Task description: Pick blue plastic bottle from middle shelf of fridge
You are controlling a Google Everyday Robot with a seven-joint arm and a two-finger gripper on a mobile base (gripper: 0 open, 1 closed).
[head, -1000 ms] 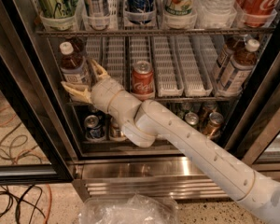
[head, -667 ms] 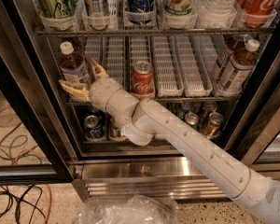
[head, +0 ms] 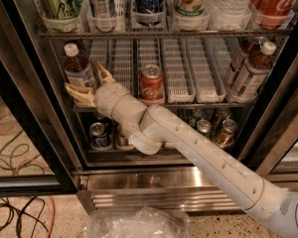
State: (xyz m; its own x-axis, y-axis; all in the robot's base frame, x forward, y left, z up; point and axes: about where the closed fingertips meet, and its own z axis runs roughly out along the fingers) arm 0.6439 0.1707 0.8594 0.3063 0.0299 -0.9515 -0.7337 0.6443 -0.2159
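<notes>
Looks past the reach but short of the grasp: holds the gripper (head: 88,83) spread open at the left end of the middle shelf (head: 201,78) of the fridge (head: 154,181), flanking the foot of the upright blue plastic bottle (head: 78,69), leaving closing, lifting and withdrawing ahead.

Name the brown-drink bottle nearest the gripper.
The white-capped clear plastic bottle at the middle shelf's left end: the gripper is at it; another stands just behind it, the others far right.
</notes>
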